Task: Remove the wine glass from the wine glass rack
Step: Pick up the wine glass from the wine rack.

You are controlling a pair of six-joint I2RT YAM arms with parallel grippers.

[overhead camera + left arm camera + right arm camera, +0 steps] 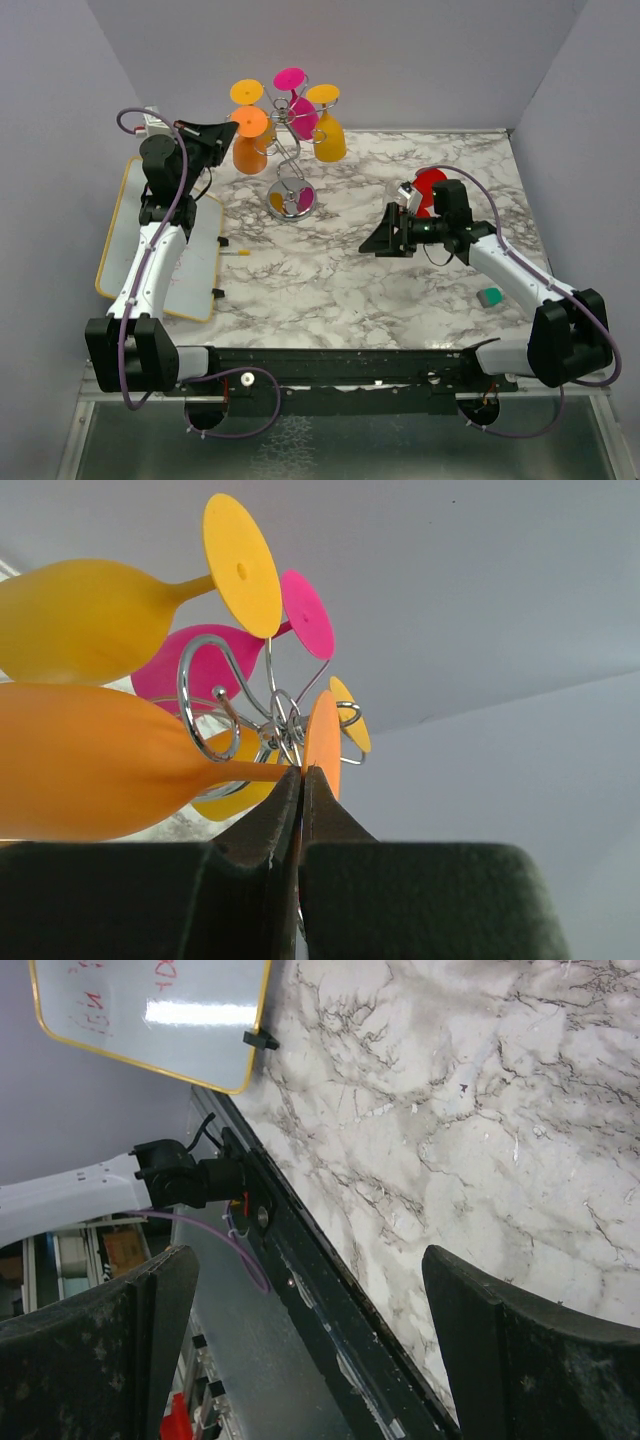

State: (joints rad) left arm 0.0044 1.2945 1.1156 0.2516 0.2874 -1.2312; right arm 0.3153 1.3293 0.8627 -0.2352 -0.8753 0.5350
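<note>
The chrome wine glass rack (291, 201) stands at the back middle of the marble table, with several plastic glasses hanging upside down from its curled arms (204, 676). They are orange (250, 152), yellow (331, 141) and magenta (303, 118). My left gripper (228, 136) is at the rack's left side, shut on the thin round foot (323, 738) of the orange wine glass (90, 765), whose stem still lies in the wire. My right gripper (384, 241) hovers open and empty over the table's middle right, its fingers (530, 1360) wide apart.
A red glass (430, 183) lies on the table behind my right wrist. A yellow-rimmed whiteboard (160, 245) lies at the left, with a marker (236, 253) beside it. A green eraser (489, 297) sits at the right front. Grey walls close in the back and sides.
</note>
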